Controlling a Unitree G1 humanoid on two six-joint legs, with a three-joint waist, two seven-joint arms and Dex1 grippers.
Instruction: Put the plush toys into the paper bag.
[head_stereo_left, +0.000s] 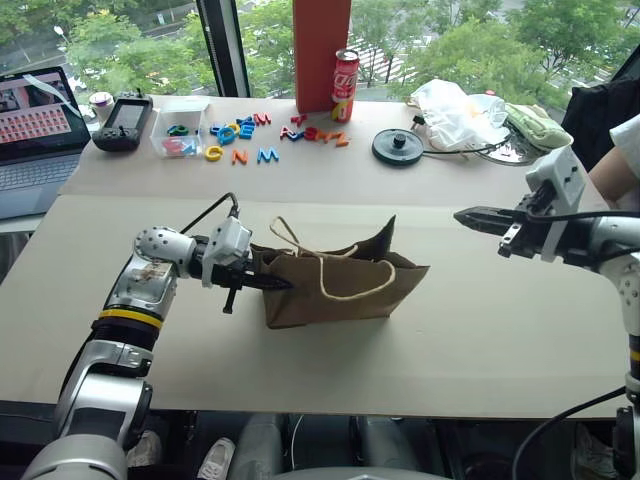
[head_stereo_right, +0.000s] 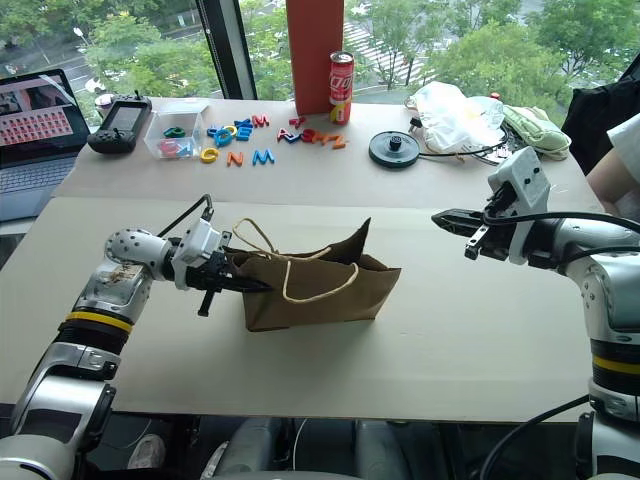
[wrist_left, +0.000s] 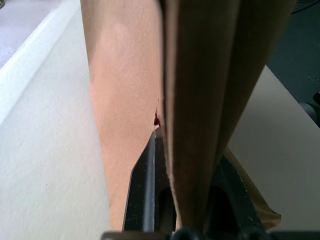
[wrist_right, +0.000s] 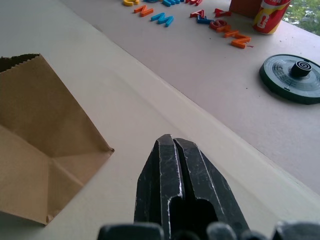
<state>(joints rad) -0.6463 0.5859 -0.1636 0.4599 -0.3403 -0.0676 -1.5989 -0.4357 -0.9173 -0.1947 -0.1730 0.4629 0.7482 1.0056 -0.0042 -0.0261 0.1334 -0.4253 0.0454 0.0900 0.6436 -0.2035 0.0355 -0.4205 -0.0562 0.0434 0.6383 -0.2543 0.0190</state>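
Left wrist view shows our left gripper (head_stereo_left: 255, 282) with its jaws pinching the bag (head_stereo_left: 340, 285) by its paper edge; a red speck between the folds may be a toy inside. The bag stands upright mid-tabletop (head_stereo_left: 480, 340). Our right gripper (head_stereo_left: 478, 216) hangs well apart, jaws pressed together, empty. We judge the loading done; next, release the bag.

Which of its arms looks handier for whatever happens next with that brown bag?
Probably the left. Its left pincer is shut on the paper bag wall, so it controls the bag. The right pincer is shut, empty, off beside it above the table.
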